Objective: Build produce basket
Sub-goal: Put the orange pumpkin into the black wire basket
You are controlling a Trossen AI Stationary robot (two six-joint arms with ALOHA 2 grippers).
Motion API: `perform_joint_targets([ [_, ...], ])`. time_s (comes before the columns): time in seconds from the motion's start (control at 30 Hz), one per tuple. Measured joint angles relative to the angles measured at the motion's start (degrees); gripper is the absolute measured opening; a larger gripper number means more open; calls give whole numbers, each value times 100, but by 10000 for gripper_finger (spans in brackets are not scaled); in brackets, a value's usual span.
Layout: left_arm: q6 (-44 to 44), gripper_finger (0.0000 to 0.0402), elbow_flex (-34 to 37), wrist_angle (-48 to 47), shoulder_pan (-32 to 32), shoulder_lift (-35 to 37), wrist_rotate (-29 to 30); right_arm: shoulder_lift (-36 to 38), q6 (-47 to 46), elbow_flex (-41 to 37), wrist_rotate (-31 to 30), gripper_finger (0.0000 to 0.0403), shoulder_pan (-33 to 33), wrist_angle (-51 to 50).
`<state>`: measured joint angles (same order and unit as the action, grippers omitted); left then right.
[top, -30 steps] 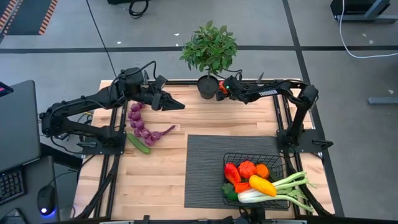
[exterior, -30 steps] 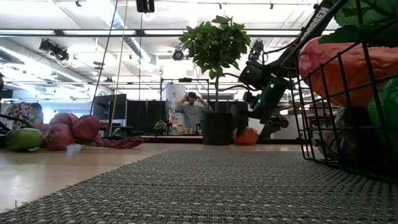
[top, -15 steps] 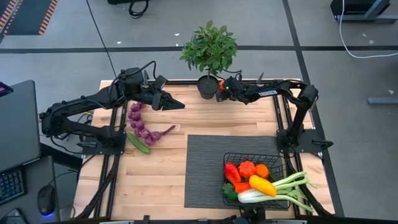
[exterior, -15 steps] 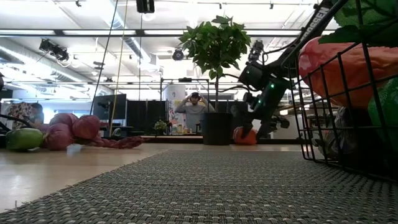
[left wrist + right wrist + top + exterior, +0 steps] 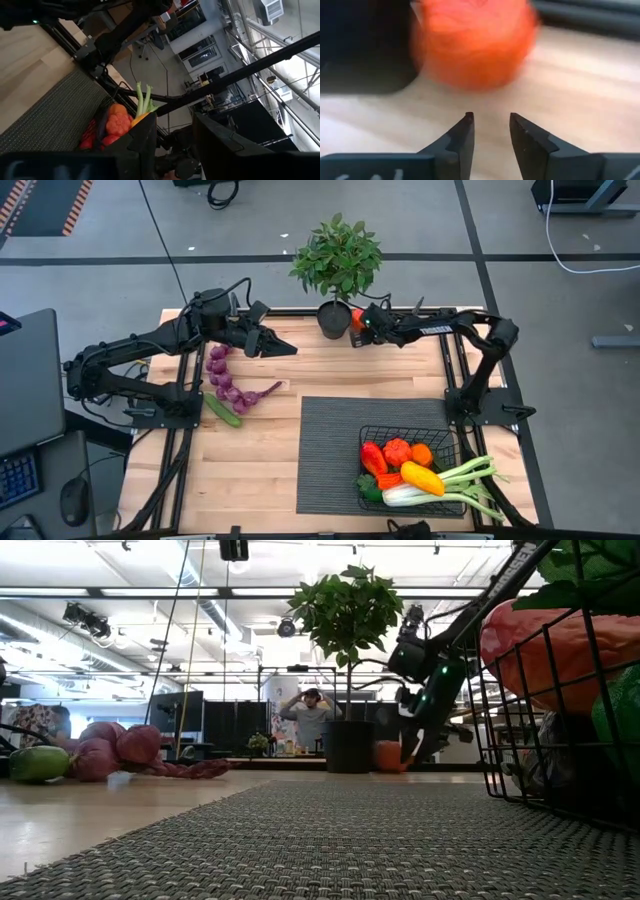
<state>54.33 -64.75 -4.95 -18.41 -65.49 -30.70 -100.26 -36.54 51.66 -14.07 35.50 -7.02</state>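
Item: right gripper (image 5: 490,125), far counter edge beside the potted plant (image 5: 337,260). I see its jaws narrowed to a slim gap, empty; the orange fruit (image 5: 472,42) lies just beyond the tips, ungripped.

Risk: my judgement is the jaws closed short, so a lift would leave the fruit behind, or the tips could nudge it rolling against the pot.

Item: left gripper (image 5: 283,347), hovering above bare counter, jaws slightly parted, empty.

Container: basket (image 5: 374,434) on the ribbed mat (image 5: 330,445), holding peppers, an orange, a leek.

Loose: red onions (image 5: 225,380) and cucumber (image 5: 223,411).
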Motion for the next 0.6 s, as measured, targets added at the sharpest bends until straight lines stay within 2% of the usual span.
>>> perform_joint_targets([
  [0.13,-125,133,0,0,2,2,0,430,-144,-5,110,102,-178,-596],
  [0.37,-404,133,0,0,-7,2,2,1144,-71,-5,453,9,-504,-1272],
  [0.47,-454,133,0,-2,-11,2,2,1361,-105,-5,518,12,-511,-1519],
  [0.6,-467,133,0,0,-9,2,2,1570,-197,-5,263,61,-479,-1716],
])
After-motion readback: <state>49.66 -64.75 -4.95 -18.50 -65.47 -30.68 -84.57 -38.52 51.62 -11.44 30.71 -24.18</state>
